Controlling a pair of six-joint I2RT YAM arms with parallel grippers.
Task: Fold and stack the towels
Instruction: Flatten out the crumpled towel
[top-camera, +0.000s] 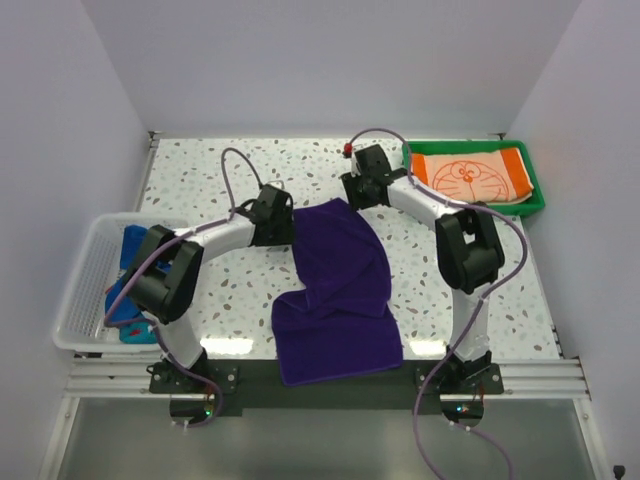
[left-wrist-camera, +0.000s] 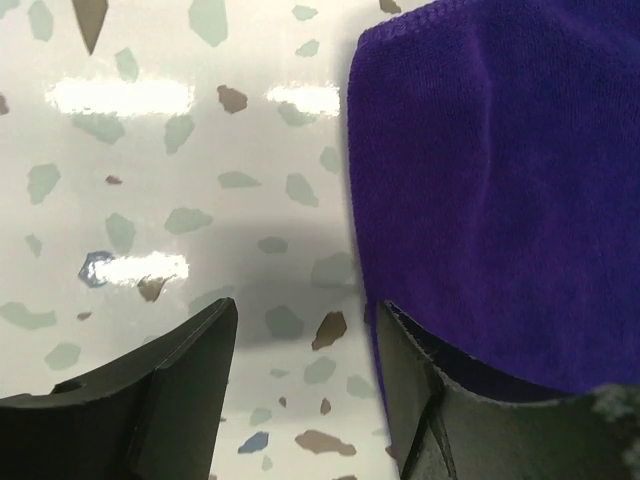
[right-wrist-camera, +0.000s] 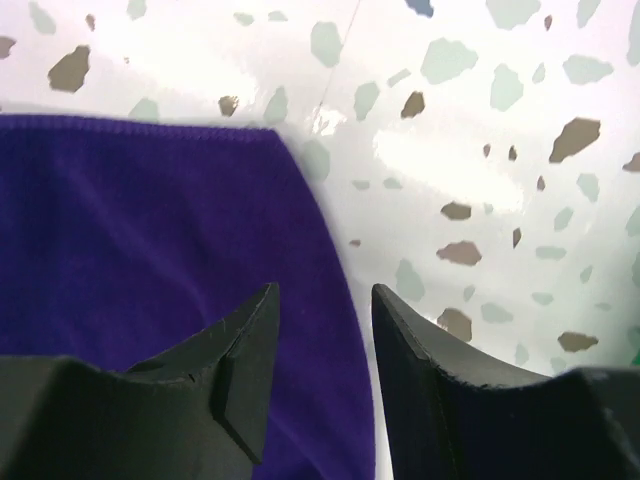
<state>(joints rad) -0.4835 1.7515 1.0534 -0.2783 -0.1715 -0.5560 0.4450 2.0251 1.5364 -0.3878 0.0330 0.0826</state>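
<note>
A dark purple towel (top-camera: 340, 290) lies rumpled in the middle of the table, its far part narrowed and its near part spread to the front edge. My left gripper (top-camera: 288, 230) is open at the towel's far left edge; in the left wrist view (left-wrist-camera: 305, 335) its right finger (left-wrist-camera: 410, 400) touches the purple towel (left-wrist-camera: 500, 170). My right gripper (top-camera: 352, 192) is open at the towel's far corner; in the right wrist view (right-wrist-camera: 325, 300) the jaws straddle the edge of the purple towel (right-wrist-camera: 150, 230). An orange-and-white towel with a cartoon cat face (top-camera: 470, 175) lies folded in the tray.
The green tray (top-camera: 537, 195) stands at the back right. A white mesh basket (top-camera: 85, 285) at the left holds a bright blue towel (top-camera: 132, 248) and patterned cloth. White walls close in the table on three sides.
</note>
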